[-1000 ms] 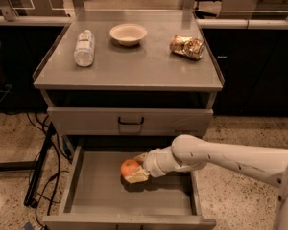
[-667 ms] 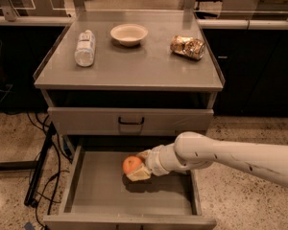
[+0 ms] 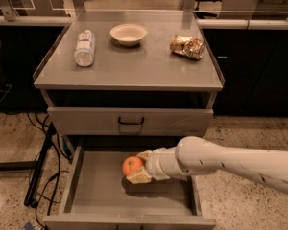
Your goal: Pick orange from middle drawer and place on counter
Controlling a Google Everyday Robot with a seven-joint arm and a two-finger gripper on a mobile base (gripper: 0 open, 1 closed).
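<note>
One broad flat grey metal counter (image 3: 149, 68) lies above the jaws, the shallow grey metal drawer (image 3: 100, 191) beneath them. The pale gripper (image 3: 137, 166) has its jaws closed on the small, round, smooth-skinned orange (image 3: 130, 166).

Tan two-finger gripper (image 3: 137, 166) in the middle drawer (image 3: 96, 195), clamped on the orange (image 3: 131, 166), ribbed white collar (image 3: 156, 164) just behind it, then a bulbous smooth off-white arm shell (image 3: 221, 161), small dark specks farther back
</note>
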